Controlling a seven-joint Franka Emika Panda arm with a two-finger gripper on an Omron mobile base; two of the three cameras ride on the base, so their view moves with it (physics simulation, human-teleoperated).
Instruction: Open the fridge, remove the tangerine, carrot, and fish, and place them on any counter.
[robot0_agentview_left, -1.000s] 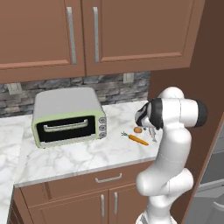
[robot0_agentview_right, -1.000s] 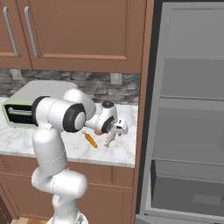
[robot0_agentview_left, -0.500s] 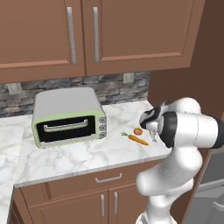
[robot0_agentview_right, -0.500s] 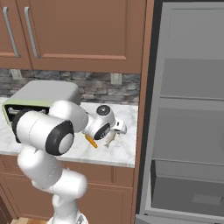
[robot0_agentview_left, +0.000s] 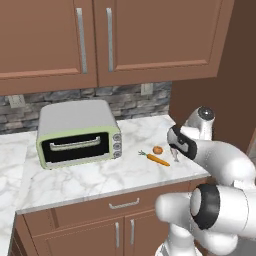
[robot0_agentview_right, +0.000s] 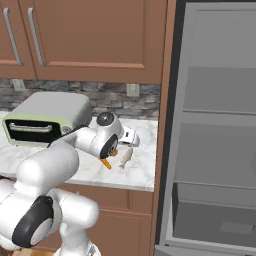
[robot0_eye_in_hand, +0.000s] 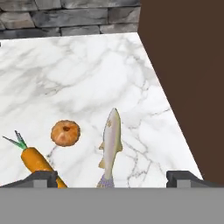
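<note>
The fridge (robot0_agentview_right: 215, 150) stands open at the right, its grey shelves bare. Left of it, the counter (robot0_agentview_left: 100, 175) carries a toaster oven (robot0_agentview_left: 77, 134) and, near its right end, all 3 foods: the carrot (robot0_eye_in_hand: 37, 162), then the fish (robot0_eye_in_hand: 110, 144) just right of it, then the tangerine (robot0_eye_in_hand: 65, 133) between them, slightly farther back. The gripper (robot0_eye_in_hand: 111, 177) hangs released above the fish, its jaws spread wide and holding nothing.

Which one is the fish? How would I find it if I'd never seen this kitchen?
Find the white marble counter and go to its end beside the open fridge. Three small things lie there: the fish is the slim silvery one, beside the round tangerine and the orange carrot.
</note>
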